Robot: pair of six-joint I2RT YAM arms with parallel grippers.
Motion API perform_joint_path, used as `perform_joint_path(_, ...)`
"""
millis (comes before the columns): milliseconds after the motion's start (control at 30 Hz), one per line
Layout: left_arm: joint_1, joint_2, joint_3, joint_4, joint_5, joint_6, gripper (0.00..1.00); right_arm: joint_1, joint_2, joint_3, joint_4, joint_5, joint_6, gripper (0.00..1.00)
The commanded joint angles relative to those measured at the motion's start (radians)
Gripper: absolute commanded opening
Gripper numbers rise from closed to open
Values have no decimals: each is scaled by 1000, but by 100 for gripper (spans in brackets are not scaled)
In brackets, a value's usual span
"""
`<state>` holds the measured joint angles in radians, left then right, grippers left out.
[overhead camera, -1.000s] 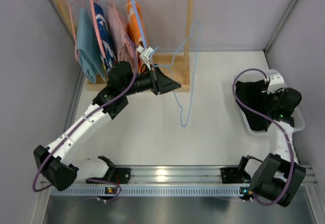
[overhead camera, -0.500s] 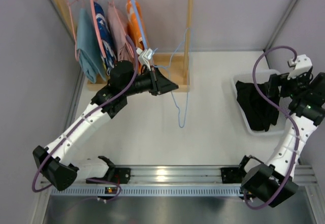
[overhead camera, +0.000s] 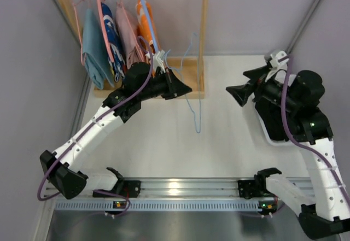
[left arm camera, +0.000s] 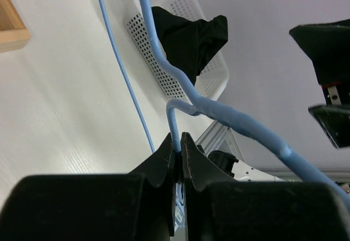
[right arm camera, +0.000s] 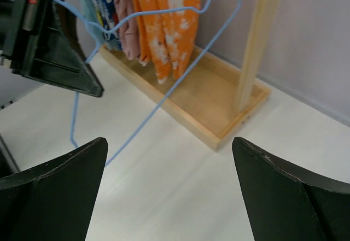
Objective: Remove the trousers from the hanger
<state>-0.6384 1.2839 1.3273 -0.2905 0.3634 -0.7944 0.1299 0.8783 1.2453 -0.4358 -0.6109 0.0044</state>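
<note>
My left claw (left arm camera: pixel 178 140) is pinched tight on the bare blue hanger (left arm camera: pixel 240 122) in front of the rack's right end — held out, I judge, for stowing. Right claw (right arm camera: pixel 169 164) gapes wide, empty. Black trousers (left arm camera: pixel 191 33) lie in the basket (left arm camera: pixel 164 82), well right of the rack — orange trousers (right arm camera: pixel 164 28) hang on it.

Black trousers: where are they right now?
The black trousers lie heaped in the white basket, at the far right of the top view, partly hidden beneath the right arm.
</note>
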Motion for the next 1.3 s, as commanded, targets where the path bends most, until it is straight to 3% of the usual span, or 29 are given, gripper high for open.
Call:
perform_joint_path(0, -14, 9, 33, 1, -49, -16, 0, 237, 65, 2, 62, 160, 82, 97)
perform_joint_path(100, -21, 14, 36, 1, -70, 0, 0, 394, 117, -10, 83, 181, 109, 95)
perform_joint_path(300, -33, 15, 46, -22, -115, 21, 0, 594, 209, -17, 71, 284, 131, 94)
perform_joint_path(433, -40, 17, 55, -22, -132, 20, 0, 658, 254, -23, 83, 324, 126, 91)
perform_joint_path(633, -47, 23, 78, -27, -141, 18, 0, 692, 303, -17, 101, 372, 91, 76)
perform_joint_path(800, -50, 20, 92, -35, -156, 26, 0, 695, 317, -17, 121, 323, 100, 39)
perform_joint_path(833, -50, 17, 92, -36, -164, 29, 0, 694, 317, -15, 126, 301, 103, 25)
perform_joint_path(900, -50, 11, 90, -41, -170, 38, 0, 695, 315, -10, 131, 258, 120, 8)
perform_joint_path(933, -50, 5, 87, -42, -175, 41, 0, 695, 314, -6, 132, 246, 129, 0)
perform_joint_path(967, -50, -3, 81, -42, -176, 47, 1, 691, 309, -4, 137, 208, 141, 0)
perform_joint_path(1000, -49, -9, 78, -42, -175, 50, 7, 688, 306, -4, 143, 185, 150, 0)
perform_joint_path(1033, -49, -14, 73, -42, -176, 52, 22, 682, 300, -6, 152, 162, 166, 0)
perform_joint_path(1100, -50, -34, 64, -42, -184, 61, 32, 657, 289, -12, 169, 108, 227, 0)
perform_joint_path(1133, -49, -37, 62, -42, -184, 64, 43, 651, 286, -12, 181, 96, 245, 0)
perform_joint_path(1233, -46, -61, 69, -41, -169, 84, 54, 628, 271, -20, 198, 71, 299, 0)
perform_joint_path(1267, -46, -67, 73, -41, -162, 99, 63, 613, 265, -23, 200, 65, 324, 0)
